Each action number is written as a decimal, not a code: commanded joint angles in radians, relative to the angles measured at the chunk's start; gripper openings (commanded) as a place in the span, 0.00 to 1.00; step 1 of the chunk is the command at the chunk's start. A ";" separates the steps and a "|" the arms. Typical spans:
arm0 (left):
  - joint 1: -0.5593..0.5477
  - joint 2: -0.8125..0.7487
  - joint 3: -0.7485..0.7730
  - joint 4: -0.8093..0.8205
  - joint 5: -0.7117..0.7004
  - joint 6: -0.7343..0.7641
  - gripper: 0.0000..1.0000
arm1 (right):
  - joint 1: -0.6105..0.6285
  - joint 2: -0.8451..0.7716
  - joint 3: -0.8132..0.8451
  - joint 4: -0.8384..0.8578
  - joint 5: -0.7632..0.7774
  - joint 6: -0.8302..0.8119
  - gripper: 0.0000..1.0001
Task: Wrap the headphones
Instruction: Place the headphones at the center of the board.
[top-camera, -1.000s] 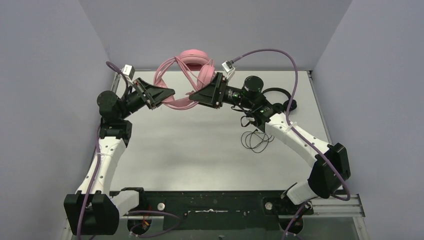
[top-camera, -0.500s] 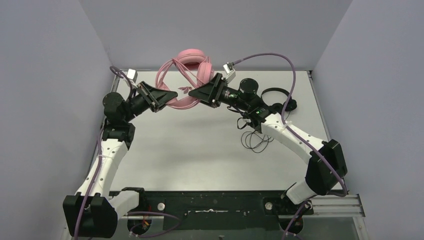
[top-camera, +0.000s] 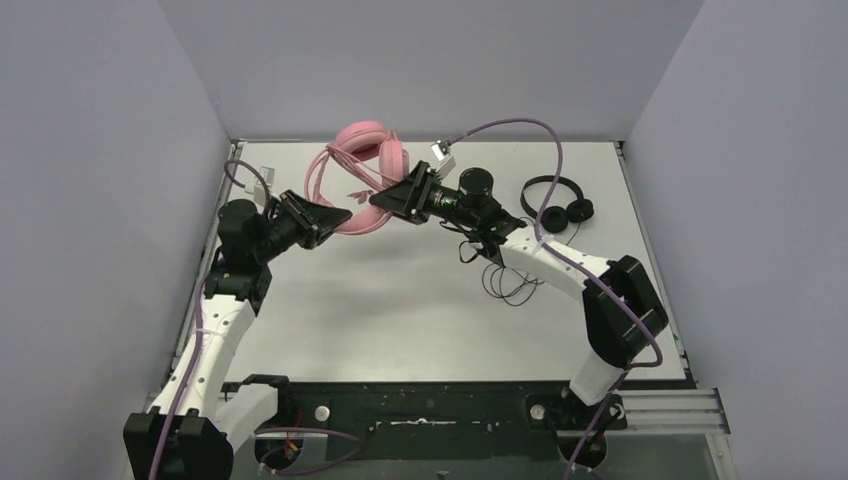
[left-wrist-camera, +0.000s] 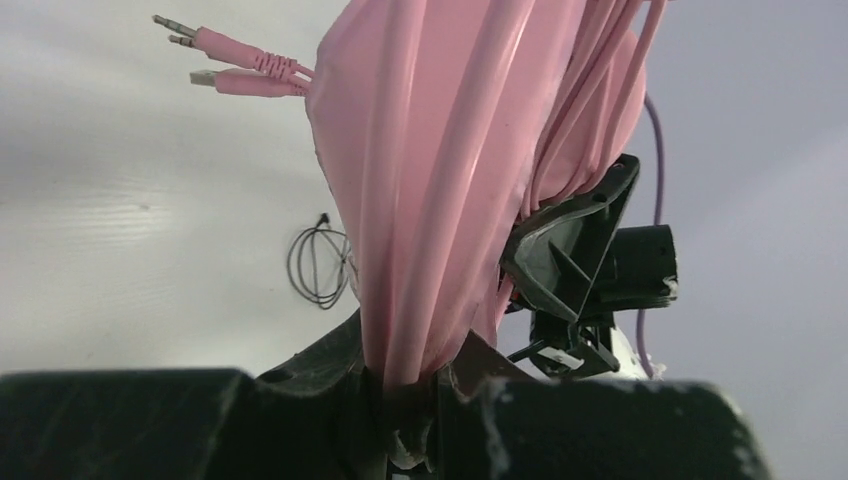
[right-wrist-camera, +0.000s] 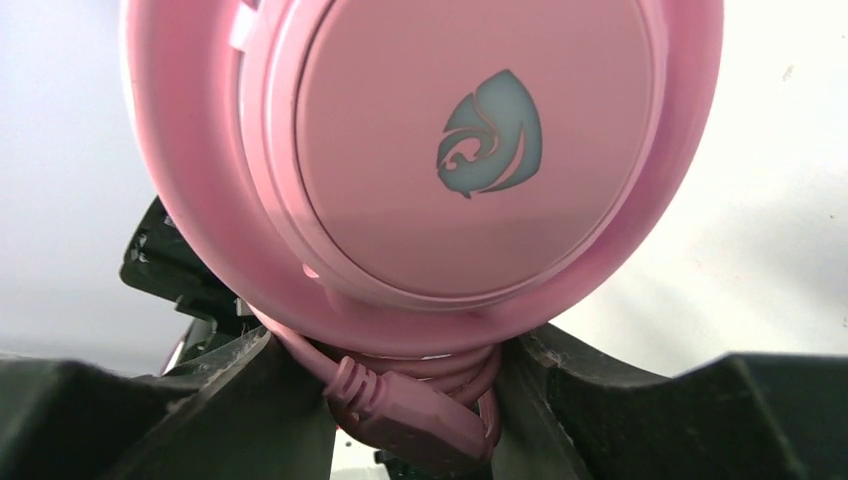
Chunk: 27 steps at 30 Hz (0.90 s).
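The pink headphones (top-camera: 362, 148) hang above the back of the table between both arms. My left gripper (top-camera: 343, 213) is shut on their padded band and its two frame tubes, which fill the left wrist view above the jaws (left-wrist-camera: 412, 385). The cable's pink plugs (left-wrist-camera: 235, 68) stick out to the upper left. My right gripper (top-camera: 379, 198) is shut on the lower rim of an ear cup (right-wrist-camera: 450, 160) and on the cable wound under it, with a cable connector (right-wrist-camera: 400, 410) between the fingers. The black headphones (top-camera: 556, 198) lie at the back right, their thin cable (top-camera: 510, 282) coiled on the table.
Grey walls close in the white table (top-camera: 400, 320) at the back and on both sides. The right arm's purple lead (top-camera: 520, 128) arcs over the back. The black cable coil (left-wrist-camera: 320, 265) lies under the right forearm.
Both arms have moved down, bringing the pink headphones lower. The right gripper's jaws have closed in on the ear cup and cable.
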 joint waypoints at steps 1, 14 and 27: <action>-0.010 -0.055 -0.019 -0.172 0.021 0.201 0.16 | -0.046 0.044 -0.007 0.243 0.103 -0.023 0.00; 0.118 -0.150 0.072 -0.706 -0.241 0.544 0.76 | -0.052 0.322 0.116 0.350 0.018 0.029 0.00; 0.121 -0.182 0.153 -0.767 -0.278 0.642 0.76 | -0.104 0.541 0.134 0.454 -0.032 0.133 0.00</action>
